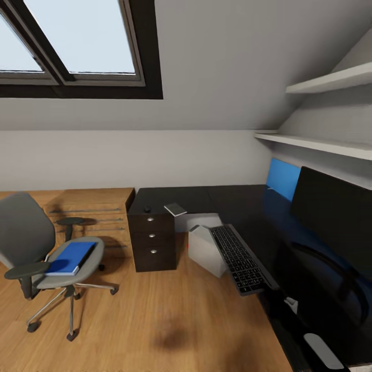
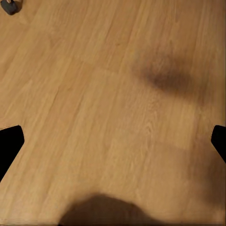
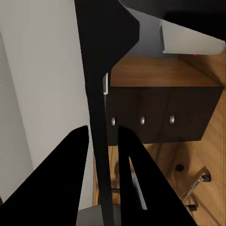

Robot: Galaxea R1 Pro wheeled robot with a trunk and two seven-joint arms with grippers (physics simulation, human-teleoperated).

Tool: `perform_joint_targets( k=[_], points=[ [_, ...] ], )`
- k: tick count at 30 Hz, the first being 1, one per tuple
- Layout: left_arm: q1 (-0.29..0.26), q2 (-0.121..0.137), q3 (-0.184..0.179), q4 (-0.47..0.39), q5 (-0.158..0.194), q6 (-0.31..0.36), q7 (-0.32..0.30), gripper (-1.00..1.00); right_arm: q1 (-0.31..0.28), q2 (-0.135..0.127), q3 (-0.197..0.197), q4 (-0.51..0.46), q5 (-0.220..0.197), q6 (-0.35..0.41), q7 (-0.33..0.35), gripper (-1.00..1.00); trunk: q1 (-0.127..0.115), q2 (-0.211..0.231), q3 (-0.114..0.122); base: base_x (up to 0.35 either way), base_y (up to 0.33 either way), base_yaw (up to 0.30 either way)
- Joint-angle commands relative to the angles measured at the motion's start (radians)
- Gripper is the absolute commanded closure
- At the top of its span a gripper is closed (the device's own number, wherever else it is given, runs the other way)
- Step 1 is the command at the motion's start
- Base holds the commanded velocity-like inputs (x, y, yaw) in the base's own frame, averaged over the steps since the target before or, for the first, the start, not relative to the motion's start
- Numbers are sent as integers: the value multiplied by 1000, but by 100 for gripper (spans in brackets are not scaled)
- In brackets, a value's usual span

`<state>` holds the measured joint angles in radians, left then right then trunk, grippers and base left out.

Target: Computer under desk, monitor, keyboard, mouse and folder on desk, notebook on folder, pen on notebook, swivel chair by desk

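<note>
1. The swivel chair (image 1: 39,248) stands on the wood floor (image 1: 170,315), well apart from the desk (image 1: 248,206), with the blue folder (image 1: 71,257) on its seat.
2. A drawer unit (image 1: 152,240) under the desk's left end; mouse (image 1: 147,209) and notebook (image 1: 175,209) lie above it.
3. The grey computer (image 1: 205,250) sits under the desk; the keyboard (image 1: 238,257) overhangs the edge.
4. The monitor (image 1: 330,212) is cut off by the picture's edge.
5. Left gripper (image 2: 113,141): spread wide, empty, above the floor. Right gripper (image 3: 104,155): fingers near together; whether it grips anything is unclear.

Blue folder (image 1: 71,258) lies flat on swivel chair (image 1: 31,243).
</note>
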<state>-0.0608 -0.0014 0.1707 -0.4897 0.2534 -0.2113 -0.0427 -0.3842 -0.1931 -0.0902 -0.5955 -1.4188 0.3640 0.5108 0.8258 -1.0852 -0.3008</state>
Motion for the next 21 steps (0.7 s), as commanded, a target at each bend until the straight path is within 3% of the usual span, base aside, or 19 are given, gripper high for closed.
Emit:
perform_joint_targets(
  k=[1,14,21],
  points=[
    [-1,0,1,0,10,-2,-5,-100,-1,0,-3,0,-13,11,3,100,0,-1,-1,-94,-213,0],
    [-1,0,1,0,10,-2,-5,-100,-1,-5,-10,0,-13,10,-25,100,0,-1,-1,-87,-216,0],
    [-1,0,1,0,10,-2,-5,-100,-1,-6,-85,0,-14,12,-93,100,0,-1,-1,-36,-213,0]
  ],
)
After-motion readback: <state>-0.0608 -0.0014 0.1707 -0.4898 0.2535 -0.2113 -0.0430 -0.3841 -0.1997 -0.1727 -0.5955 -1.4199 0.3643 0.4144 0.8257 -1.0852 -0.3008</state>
